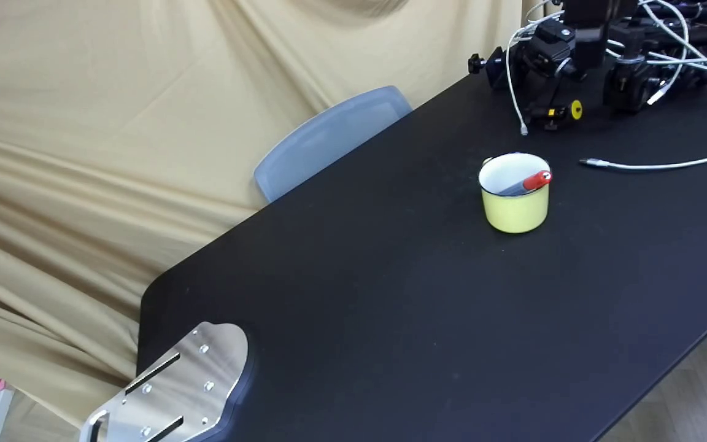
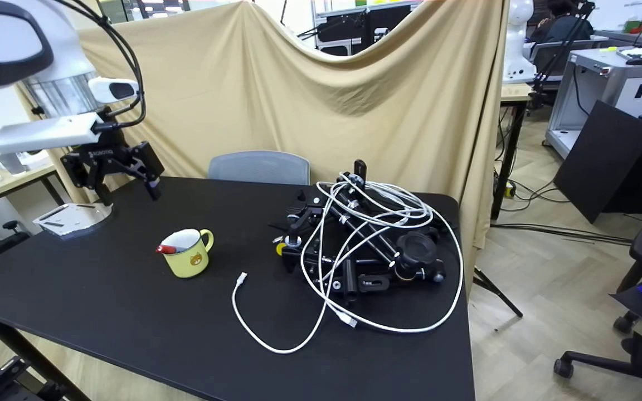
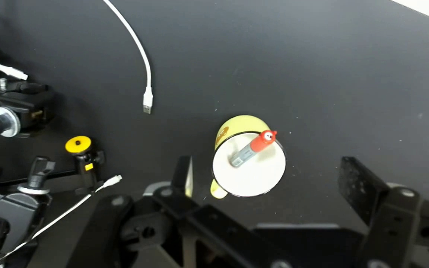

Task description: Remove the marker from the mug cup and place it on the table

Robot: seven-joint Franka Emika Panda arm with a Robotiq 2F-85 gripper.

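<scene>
My gripper [image 2: 130, 194], its two fingers [image 3: 359, 188] spread well apart, hangs above the matte black table [image 3: 330, 82]. In the wrist view the pale yellow mug cup [image 3: 243, 123] appears between these fingers, though how far beneath them it stands is hard to judge from there. The cup is upright on the table. The marker [image 3: 253, 147] leans inside it, grey end within, red end projecting past the rim. Near the cup lies the plug [image 3: 148, 96] of a white cable [image 2: 282, 351]; farther out, loops of white cable lie over black equipment [image 2: 375, 240]. Toward the opposite end of the table is a metal plate [image 1: 178, 393]. Beyond the table's edge, in both exterior views, are a grey chair [image 2: 259, 166] and a beige cloth [image 1: 145, 92].
</scene>
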